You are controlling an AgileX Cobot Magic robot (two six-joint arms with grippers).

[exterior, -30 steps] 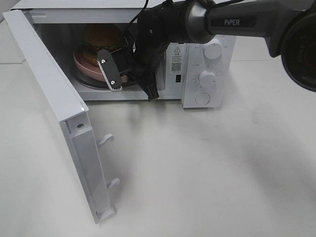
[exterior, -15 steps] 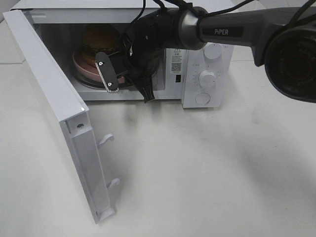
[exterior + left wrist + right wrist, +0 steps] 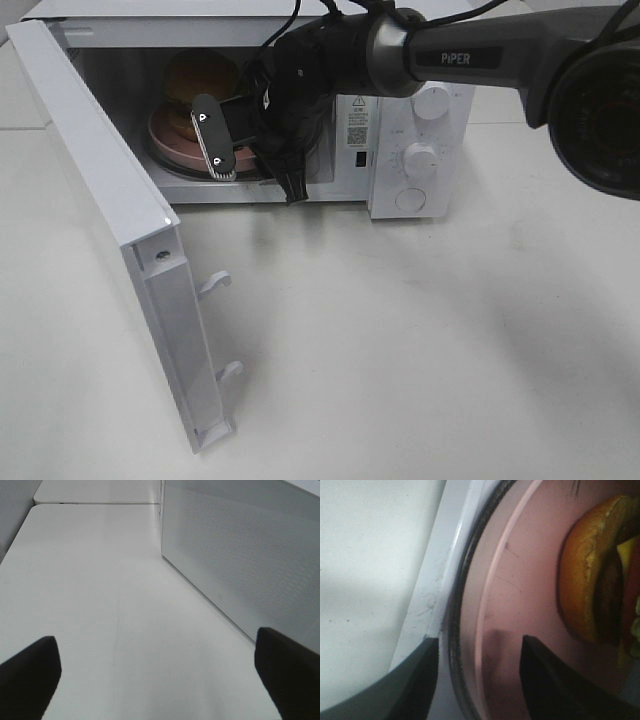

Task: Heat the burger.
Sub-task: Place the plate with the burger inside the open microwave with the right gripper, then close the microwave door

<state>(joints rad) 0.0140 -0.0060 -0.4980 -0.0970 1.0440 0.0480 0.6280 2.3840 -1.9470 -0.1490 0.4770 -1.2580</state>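
The burger (image 3: pixel 200 75) sits on a round pink plate (image 3: pixel 163 132) inside the open microwave (image 3: pixel 420 150). In the right wrist view the burger (image 3: pixel 590 580) shows its bun, patty and cheese, with the plate (image 3: pixel 520 580) resting on the glass turntable (image 3: pixel 454 630). My right gripper (image 3: pixel 235 150) reaches into the oven's mouth. Its fingers (image 3: pixel 415 680) stand apart on either side of the plate's near rim, open, with gaps showing. My left gripper (image 3: pixel 157 680) is wide open over bare table beside the microwave's open door, holding nothing.
The microwave door (image 3: pixel 100 200) swings out wide to the left front, with latch hooks on its edge. The control panel with two knobs (image 3: pixel 420 158) is on the right of the oven. The white table (image 3: pixel 400 350) stretches in front.
My right gripper's fingers have spread apart from the plate's rim, where they were shut before. The gripper has shifted slightly up and inward. The plate with the burger stays in the oven.
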